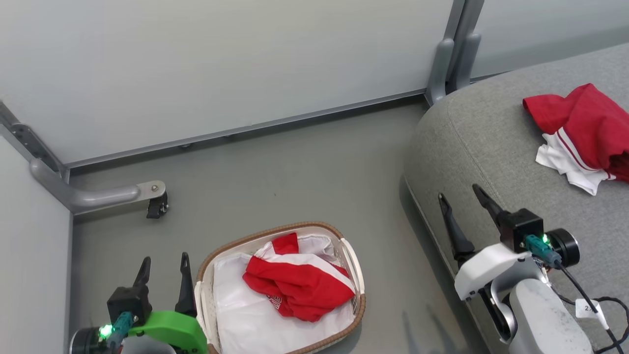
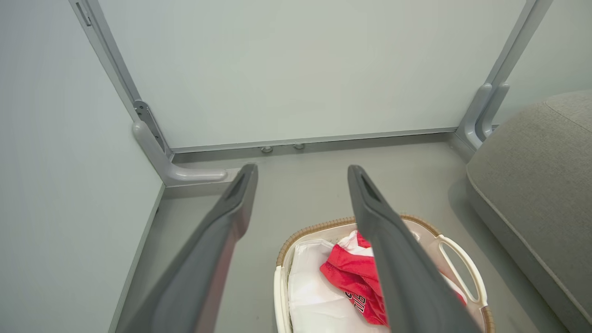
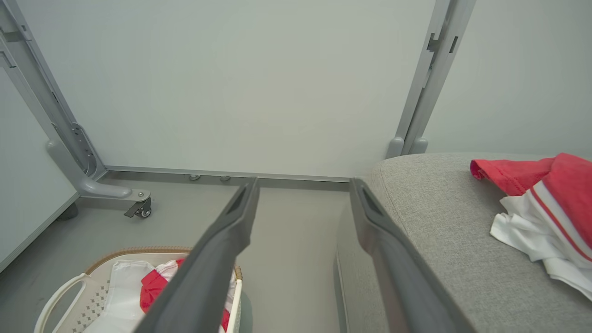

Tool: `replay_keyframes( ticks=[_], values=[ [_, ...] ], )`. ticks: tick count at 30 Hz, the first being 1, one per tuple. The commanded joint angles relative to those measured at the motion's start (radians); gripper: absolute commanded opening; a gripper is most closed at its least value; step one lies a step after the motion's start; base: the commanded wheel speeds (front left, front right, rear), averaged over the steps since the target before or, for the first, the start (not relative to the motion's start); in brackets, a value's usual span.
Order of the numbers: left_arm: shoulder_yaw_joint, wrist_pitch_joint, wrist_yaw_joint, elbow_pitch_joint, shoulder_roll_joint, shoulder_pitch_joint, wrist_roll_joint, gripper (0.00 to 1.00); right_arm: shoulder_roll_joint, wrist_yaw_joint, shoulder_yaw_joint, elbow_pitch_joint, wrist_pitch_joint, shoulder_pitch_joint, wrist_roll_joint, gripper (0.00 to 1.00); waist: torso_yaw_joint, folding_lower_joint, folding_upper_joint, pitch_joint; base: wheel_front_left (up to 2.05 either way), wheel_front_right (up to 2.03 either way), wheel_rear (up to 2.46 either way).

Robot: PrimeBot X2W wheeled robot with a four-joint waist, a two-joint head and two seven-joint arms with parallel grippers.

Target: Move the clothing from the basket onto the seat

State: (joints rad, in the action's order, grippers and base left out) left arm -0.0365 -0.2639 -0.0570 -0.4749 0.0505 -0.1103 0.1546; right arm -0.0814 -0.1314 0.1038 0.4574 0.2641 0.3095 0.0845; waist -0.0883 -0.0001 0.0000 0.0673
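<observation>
Left gripper (image 1: 165, 257): fingers spread wide with nothing between them, just beside the left rim of the basket (image 1: 268, 232).
Right gripper (image 1: 458, 191): also spread and empty, hovering over the left edge of the seat (image 1: 491, 147).
Basket position: on the floor between the arms, nearer the left one, with a white liner (image 1: 236, 314) loose inside.
In basket: red bundle (image 1: 295, 287) with a white stripe, crumpled at the middle and right side, lying on the liner.
On seat: red piece (image 1: 585, 132) with white trim, well back on the cushion and apart from the right gripper.
Step (my read): pick the red bundle out. Barely begun.
Doing it well: bring the open fingers down over the highest red fold and pinch only red cloth. Lift straight up until the hem clears the rim, then swing across to the cushion.
Risk: the liner may snag and come up with the bundle, or the light basket may drag.
Hidden: the basket's near end is cut off at the frame bottom. The lettering on the bundle is only partly readable. In the left wrist view one finger covers part of the bundle. I can't tell whether anything lies under the liner. The red piece runs off the right edge.
</observation>
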Motion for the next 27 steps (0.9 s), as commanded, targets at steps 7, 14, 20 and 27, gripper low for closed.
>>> replay_keyframes(
  ticks=[7,14,20,27],
  values=[
    [0.001,-0.001,0.019,-0.001,0.001,0.054,0.023,1.0,0.006,0.001,-0.004,-0.007,0.0,-0.049,0.006,1.0,0.009,0.0001,0.0,-0.024,0.0,0.0,0.0],
    [-0.009,-0.001,0.008,-0.01,0.001,0.049,0.038,1.0,0.009,0.001,-0.006,-0.015,0.0,-0.037,0.007,1.0,0.009,0.0001,0.0,-0.008,0.0,0.0,0.0],
    [-0.037,-0.001,-0.013,-0.027,0.001,0.002,0.052,1.0,0.011,0.001,-0.005,-0.037,0.0,-0.001,0.008,1.0,-0.003,0.0001,0.0,0.046,0.0,0.0,0.0],
    [-0.087,-0.001,-0.032,-0.075,0.001,-0.092,0.065,1.0,0.019,0.001,0.007,-0.089,0.0,0.062,0.017,1.0,-0.041,0.0001,0.0,0.173,0.0,0.0,0.0]
  ],
)
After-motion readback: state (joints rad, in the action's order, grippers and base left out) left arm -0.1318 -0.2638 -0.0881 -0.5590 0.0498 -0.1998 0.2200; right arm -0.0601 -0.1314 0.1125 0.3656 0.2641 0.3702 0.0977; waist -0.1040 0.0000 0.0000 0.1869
